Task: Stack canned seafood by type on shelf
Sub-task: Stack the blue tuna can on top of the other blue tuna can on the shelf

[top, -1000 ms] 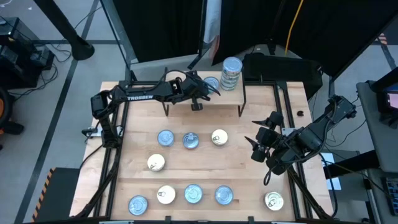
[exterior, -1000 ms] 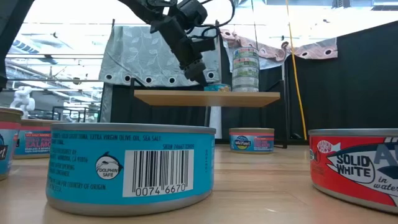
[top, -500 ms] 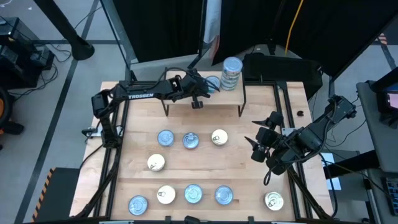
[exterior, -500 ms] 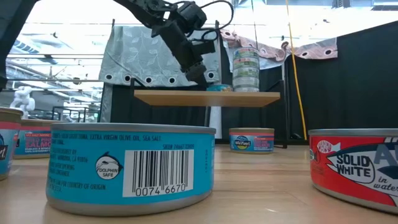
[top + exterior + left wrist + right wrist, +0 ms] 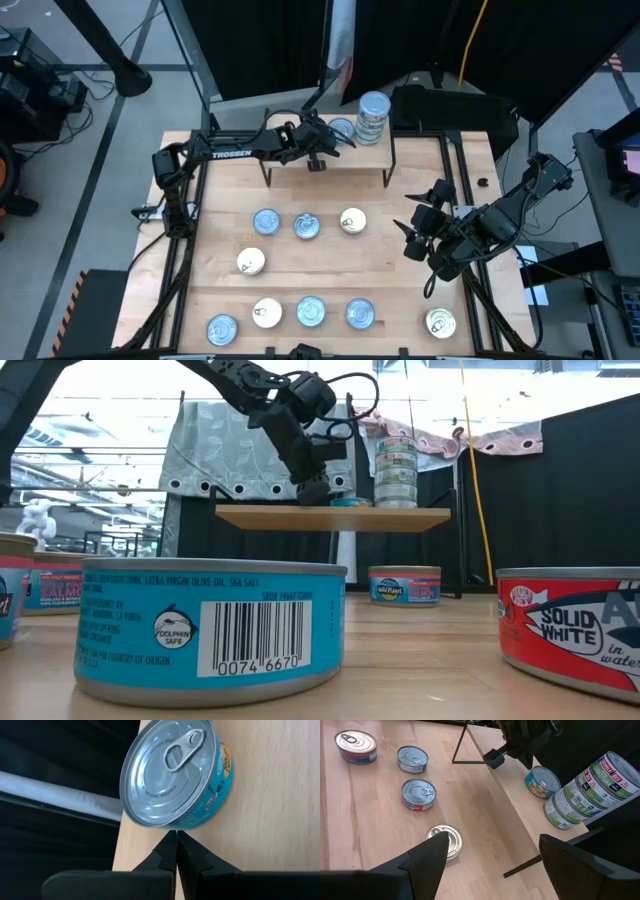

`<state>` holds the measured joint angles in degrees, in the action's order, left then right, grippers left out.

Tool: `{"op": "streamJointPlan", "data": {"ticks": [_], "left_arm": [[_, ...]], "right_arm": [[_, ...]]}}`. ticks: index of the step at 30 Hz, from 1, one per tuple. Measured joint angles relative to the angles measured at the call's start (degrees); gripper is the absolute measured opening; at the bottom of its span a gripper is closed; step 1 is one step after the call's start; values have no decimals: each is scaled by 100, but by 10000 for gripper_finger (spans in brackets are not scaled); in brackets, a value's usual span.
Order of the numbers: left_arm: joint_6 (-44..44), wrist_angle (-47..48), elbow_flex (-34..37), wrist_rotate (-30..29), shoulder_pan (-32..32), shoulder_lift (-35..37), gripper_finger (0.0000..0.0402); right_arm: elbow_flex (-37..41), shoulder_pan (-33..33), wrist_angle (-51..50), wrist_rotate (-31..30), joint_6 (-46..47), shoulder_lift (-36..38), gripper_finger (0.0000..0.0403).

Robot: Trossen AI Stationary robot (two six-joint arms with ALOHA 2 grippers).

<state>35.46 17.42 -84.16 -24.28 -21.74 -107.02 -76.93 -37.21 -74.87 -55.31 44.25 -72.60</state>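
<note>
The shelf (image 5: 360, 160) stands at the table's far side. On its top a blue-sided tin (image 5: 172, 775) lies flat, lid up, next to a stack of tins (image 5: 372, 117). My left gripper (image 5: 176, 837) is shut and slants down over the shelf, its tips at the blue tin's (image 5: 341, 130) side wall. My right gripper (image 5: 495, 865) hovers open over the table's right side (image 5: 415, 235) with nothing between its fingers. Several more tins lie on the tabletop (image 5: 307, 226). My left gripper's shut fingertips (image 5: 170, 851) stand right at the lower side wall of the blue tin (image 5: 192, 824), coming in at a slant from above and from the table's left. I cannot tell whether they touch it. The tin rests flat on the shelf.
Three tins sit in a row mid-table (image 5: 266, 221), one to their near left (image 5: 251, 261), and several along the near edge (image 5: 311, 311), with one at the near right (image 5: 440, 322). Bare shelf top (image 5: 520, 805) lies on the tin's near side.
My left gripper, still shut, has sunk a little toward the shelf top beside the blue tin. The tin and the stack stand as before.
</note>
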Motion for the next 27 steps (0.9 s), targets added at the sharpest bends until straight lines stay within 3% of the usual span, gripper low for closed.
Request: {"op": "streamJointPlan", "data": {"ticks": [6, 10, 13, 20, 23, 27], "left_arm": [[-26, 300, 0, -573, 141, 79, 8], [-284, 963, 0, -951, 621, 492, 8], [-982, 1624, 0, -981, 1135, 972, 8], [-3271, 2868, 9, 131, 2574, 1882, 8], [-4180, 3322, 136, 227, 3222, 2016, 8], [-5036, 4041, 581, 272, 3981, 2026, 8]], "right_arm": [[0, 0, -17, -2, 2, 0, 302], [0, -2, -25, -4, -11, 0, 302], [0, -2, -37, -11, -33, 0, 302], [228, 8, 267, -29, -219, -50, 301], [522, 117, 886, 19, -654, -50, 298], [838, 373, 1978, 764, -1356, -51, 297]]}}
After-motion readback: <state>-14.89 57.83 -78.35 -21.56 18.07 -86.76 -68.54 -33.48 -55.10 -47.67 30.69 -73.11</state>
